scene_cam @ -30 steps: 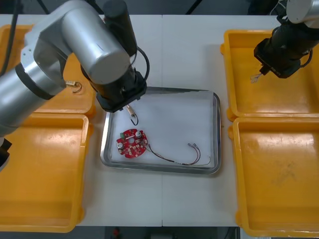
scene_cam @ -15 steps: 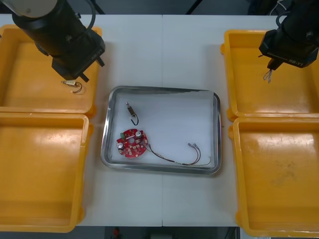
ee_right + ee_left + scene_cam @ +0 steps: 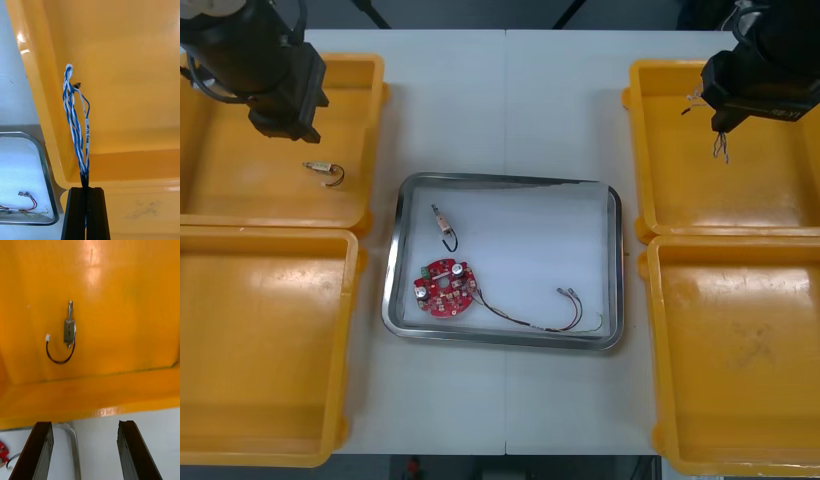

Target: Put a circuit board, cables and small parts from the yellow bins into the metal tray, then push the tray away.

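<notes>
The right claw [image 3: 720,125] hangs over the yellow plastic bin [image 3: 642,150] to the right of and beyond the shallow metal tray [image 3: 392,295]. Its black fingers are pinched narrow on a twisted blue and white cable [image 3: 721,148], which dangles free above the bin floor. The right wrist view adds detail: the cable [image 3: 77,123] rises doubled from the closed claw [image 3: 85,190], and one strand wears a white sleeve label [image 3: 87,135] printed in black. On it "CAN" reads plainly; the characters before it do not. The same view catches a rounded corner of the tray [image 3: 45,176], where the bare ends of a thin red and yellow cable [image 3: 28,202] lie on the white lining. The left claw [image 3: 285,125] is over the matching yellow bin [image 3: 370,120] to the left of and beyond the tray, spread wide and holding nothing. In the left wrist view, past the open claw [image 3: 85,423], a small metal part [image 3: 68,328] with a loop of black wire lies flat on the bin floor. The front view lays out the tray's load on the light worktop [image 3: 510,100]. A round red circuit board [image 3: 445,288] sits in the tray's near left corner, and a second small metal part with black wire [image 3: 445,228] lies just beyond it. The red and yellow cable [image 3: 550,318] runs from the board's edge toward the near right corner.
</notes>
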{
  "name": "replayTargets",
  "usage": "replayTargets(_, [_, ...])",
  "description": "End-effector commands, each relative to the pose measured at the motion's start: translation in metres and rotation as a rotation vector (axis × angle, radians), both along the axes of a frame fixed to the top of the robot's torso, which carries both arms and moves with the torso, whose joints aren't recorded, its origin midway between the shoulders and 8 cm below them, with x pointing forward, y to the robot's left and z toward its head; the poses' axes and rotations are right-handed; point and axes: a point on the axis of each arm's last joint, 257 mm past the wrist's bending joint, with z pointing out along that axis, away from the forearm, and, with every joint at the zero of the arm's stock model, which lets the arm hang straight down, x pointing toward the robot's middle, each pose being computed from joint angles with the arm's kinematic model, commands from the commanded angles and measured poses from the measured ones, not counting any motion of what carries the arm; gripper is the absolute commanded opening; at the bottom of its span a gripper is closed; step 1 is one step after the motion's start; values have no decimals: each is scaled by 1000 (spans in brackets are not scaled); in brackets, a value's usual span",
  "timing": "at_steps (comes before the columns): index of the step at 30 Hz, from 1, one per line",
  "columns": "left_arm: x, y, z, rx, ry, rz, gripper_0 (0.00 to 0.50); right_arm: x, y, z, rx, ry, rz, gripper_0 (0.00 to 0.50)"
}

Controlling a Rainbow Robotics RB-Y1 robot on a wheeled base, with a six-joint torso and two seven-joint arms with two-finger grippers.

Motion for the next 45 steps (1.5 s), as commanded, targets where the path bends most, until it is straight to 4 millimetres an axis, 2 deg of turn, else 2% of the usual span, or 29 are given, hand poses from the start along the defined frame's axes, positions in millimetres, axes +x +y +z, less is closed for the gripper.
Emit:
replayTargets(1, [20, 48, 25, 166, -73, -47, 500, -4, -5, 26, -54, -82, 117, 0])
replayTargets(7, [31, 68, 11, 217, -77, -45, 500, -15, 17, 26, -71, -126, 205, 0])
replayTargets(8, [31, 78, 5, 235, -63, -54, 500, -21, 26, 25, -63, -131, 238, 0])
replayTargets(9, [32, 78, 4, 236, -64, -57, 500, -23, 28, 25, -64, -133, 251, 0])
replayTargets(15, [36, 86, -4, 237, -61, -63, 500, -50, 72, 16, -17, -111, 416, 0])
replayTargets(19, [38, 83, -18, 251, -59, -81, 500, -67, 97, 7, -73, -113, 538, 0])
replayTargets(24, [43, 73, -33, 236, -73, -105, 500, -83, 117, -8, -134, -104, 639, 0])
replayTargets(27, [44, 64, -49, 253, -70, -135, 500, -92, 140, -20, -184, -126, 758, 0])
replayTargets(37, [40, 49, -83, 257, -51, -180, 500, -98, 170, -40, -307, -176, 1139, 0])
replayTargets(45, [41, 37, -107, 282, -45, -222, 500, -87, 188, -66, -406, -226, 1376, 0])
